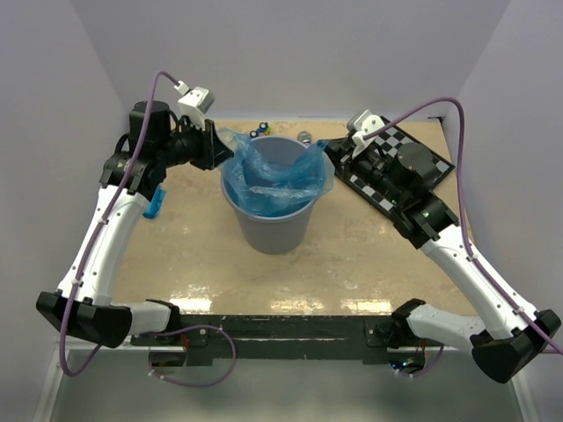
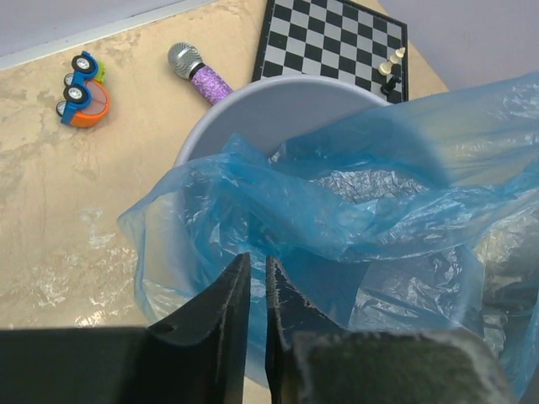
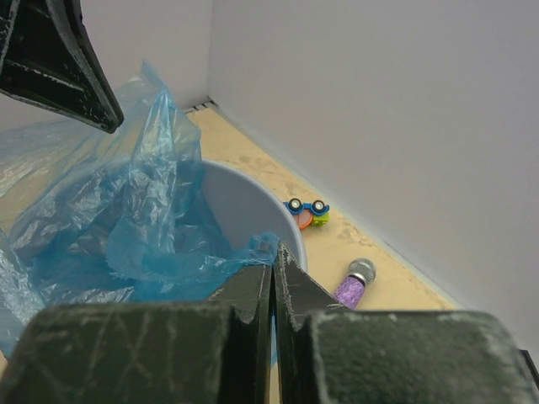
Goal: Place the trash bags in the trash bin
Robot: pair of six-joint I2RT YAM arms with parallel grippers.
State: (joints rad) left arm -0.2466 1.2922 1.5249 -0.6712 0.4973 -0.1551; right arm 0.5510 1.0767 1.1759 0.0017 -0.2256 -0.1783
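One grip noted. Left gripper, jaws nearly together, is empty beside the blue trash bag at the 9 o'clock rim of the grey trash bin. Right gripper, jaws together, nips it at 3 o'clock. Bag hangs inside the bin.

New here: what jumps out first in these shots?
A bright blue bag billows from the grey bin at mid-table. The right gripper pinches its film at one side of the rim; the left gripper is empty at the opposite side. A checkerboard lies at the back right.
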